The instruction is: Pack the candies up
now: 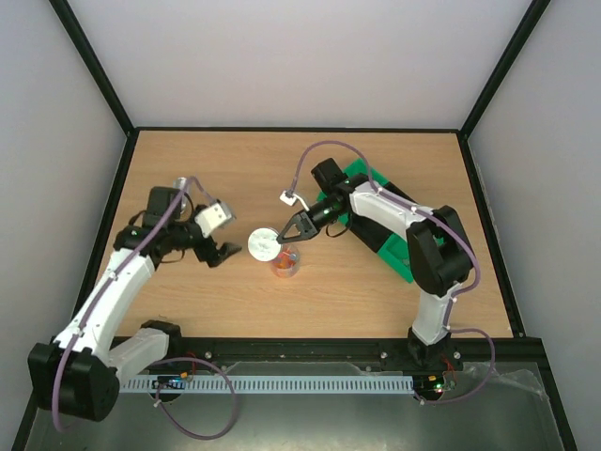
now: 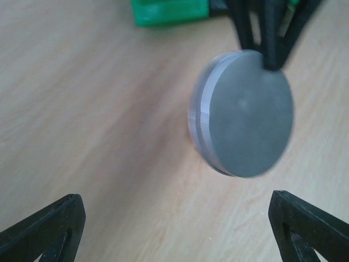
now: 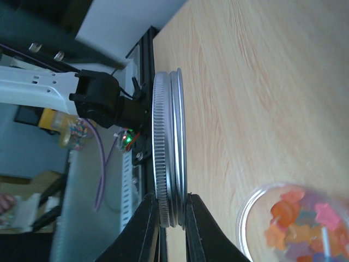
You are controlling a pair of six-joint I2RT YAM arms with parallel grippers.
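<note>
The candies [image 3: 297, 221], orange, pink and pale, lie in a small clear open jar [image 1: 286, 264] standing on the wooden table. Just above and left of the jar, my right gripper [image 3: 172, 204] is shut on the edge of a round silver metal lid [image 3: 166, 136], which it holds on edge. The same lid [image 2: 245, 114] fills the upper right of the left wrist view, with the right fingers [image 2: 262, 33] behind it. To the lid's left, my left gripper [image 2: 177, 218] is open and a little apart from it, with nothing between its fingers. From above, the lid [image 1: 265, 244] hangs between the two grippers.
Green bins [image 1: 390, 249] sit at the right of the table under the right arm, and a corner of one bin [image 2: 169, 11] shows in the left wrist view. A black rail [image 1: 329, 349] runs along the table's near edge.
</note>
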